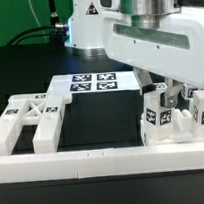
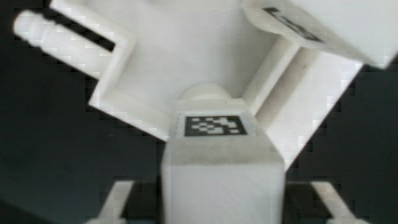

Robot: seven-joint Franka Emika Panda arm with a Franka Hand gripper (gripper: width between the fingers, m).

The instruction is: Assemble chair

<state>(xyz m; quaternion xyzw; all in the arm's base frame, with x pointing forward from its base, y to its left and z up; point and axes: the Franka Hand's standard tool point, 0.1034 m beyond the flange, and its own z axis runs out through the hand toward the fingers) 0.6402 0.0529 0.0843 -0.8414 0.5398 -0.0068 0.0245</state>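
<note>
Behind the front rail [image 1: 65, 165], the gripper [image 1: 165, 102] clamps a post [image 1: 157, 123]; if tilted against the slab [image 2: 160, 80], it may jam or slip.

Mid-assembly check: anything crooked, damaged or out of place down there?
Nothing looks broken or spilled. One thing to watch: in the wrist view the slab sits at a slant to the post in the shut gripper, not square with it. The braced panel lies flat on the exterior view's left, apart from them.
</note>
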